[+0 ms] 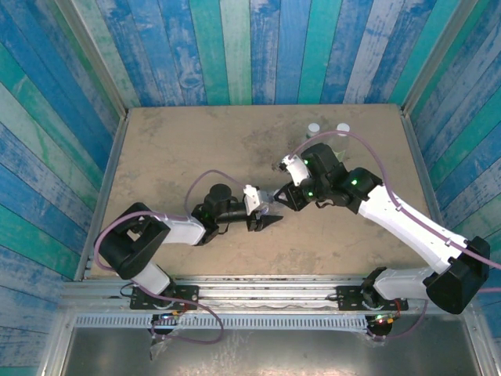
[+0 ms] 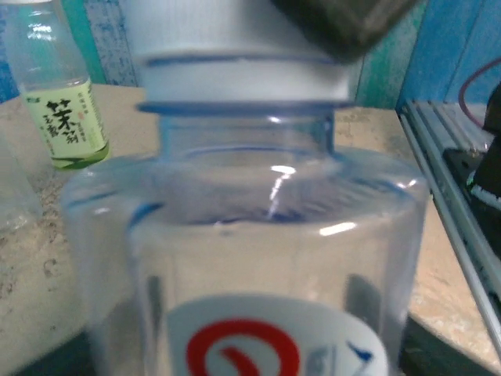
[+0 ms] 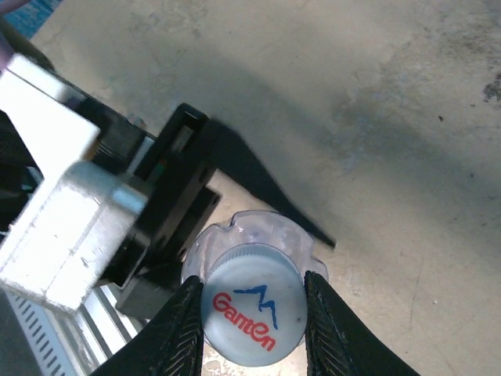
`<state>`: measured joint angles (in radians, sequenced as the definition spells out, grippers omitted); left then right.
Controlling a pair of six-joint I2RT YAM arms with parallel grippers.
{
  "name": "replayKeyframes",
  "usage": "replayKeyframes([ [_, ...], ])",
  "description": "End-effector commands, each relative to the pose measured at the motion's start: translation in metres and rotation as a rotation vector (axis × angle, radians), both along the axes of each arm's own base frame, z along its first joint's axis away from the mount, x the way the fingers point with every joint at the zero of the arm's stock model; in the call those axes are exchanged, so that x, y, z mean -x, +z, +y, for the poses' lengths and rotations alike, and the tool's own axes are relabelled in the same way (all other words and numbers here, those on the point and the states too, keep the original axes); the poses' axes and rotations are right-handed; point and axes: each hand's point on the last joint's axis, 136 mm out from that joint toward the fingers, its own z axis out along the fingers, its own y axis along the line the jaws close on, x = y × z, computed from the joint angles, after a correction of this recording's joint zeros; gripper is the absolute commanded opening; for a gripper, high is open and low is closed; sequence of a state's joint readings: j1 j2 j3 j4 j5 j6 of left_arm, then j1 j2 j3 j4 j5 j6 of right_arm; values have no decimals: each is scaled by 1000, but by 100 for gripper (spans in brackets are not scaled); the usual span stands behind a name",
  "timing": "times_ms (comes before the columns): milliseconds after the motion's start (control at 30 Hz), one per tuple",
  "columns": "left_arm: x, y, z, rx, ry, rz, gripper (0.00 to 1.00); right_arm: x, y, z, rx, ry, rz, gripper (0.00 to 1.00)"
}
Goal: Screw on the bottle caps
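A clear bottle (image 2: pixel 258 235) with a red-and-blue label stands upright between my left gripper's fingers (image 3: pixel 235 164), which are opening around its body. A white bottle cap (image 3: pixel 250 317) printed in red and blue sits on its neck, above the bottle's shoulder (image 3: pixel 250 231). My right gripper (image 3: pixel 252 280) is shut on this cap from above, one pad on each side. From above, the left gripper (image 1: pixel 266 222) and right gripper (image 1: pixel 283 197) meet at mid-table. In the left wrist view the cap (image 2: pixel 235 55) is at the top, with a dark right finger (image 2: pixel 337 23) beside it.
A green-labelled bottle (image 2: pixel 66 110) stands behind on the left. Two bottles with white caps (image 1: pixel 313 128) (image 1: pixel 342 128) stand together at the table's back edge. Painted wooden walls enclose the tan table (image 1: pixel 172 157), and a metal rail runs along its near edge.
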<state>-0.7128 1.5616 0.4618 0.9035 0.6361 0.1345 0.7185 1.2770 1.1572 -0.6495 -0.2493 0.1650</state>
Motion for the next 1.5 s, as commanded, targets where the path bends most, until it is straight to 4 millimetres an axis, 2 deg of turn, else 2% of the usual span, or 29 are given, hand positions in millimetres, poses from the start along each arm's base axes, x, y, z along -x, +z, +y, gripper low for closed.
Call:
replayKeyframes([
  [0,1,27,9,62,42,-78,92,-9,-9,-17,90,-51,-23,23],
  [33,3,28,12,73,56,-84,99,-12,-7,-19,106,-56,-40,23],
  [100,6,31,20,91,84,-99,94,-19,-4,-25,134,-72,-68,23],
  [300,7,29,50,118,228,-101,94,-55,0,-33,202,-114,-118,23],
  [433,15,22,63,107,257,-86,94,-81,-7,-33,265,-129,-92,23],
  [633,17,26,75,86,302,-113,94,-99,-21,-24,326,-108,-28,24],
  [867,16,23,74,68,300,-120,94,-102,-32,-23,355,-113,20,27],
  [1067,15,17,71,48,293,-108,94,-100,-34,-25,362,-109,26,36],
  [1267,13,17,70,43,293,-110,94,-100,-20,-27,346,-116,-12,54],
  [1467,12,19,71,46,299,-117,94,-99,-5,-28,317,-120,-53,58],
])
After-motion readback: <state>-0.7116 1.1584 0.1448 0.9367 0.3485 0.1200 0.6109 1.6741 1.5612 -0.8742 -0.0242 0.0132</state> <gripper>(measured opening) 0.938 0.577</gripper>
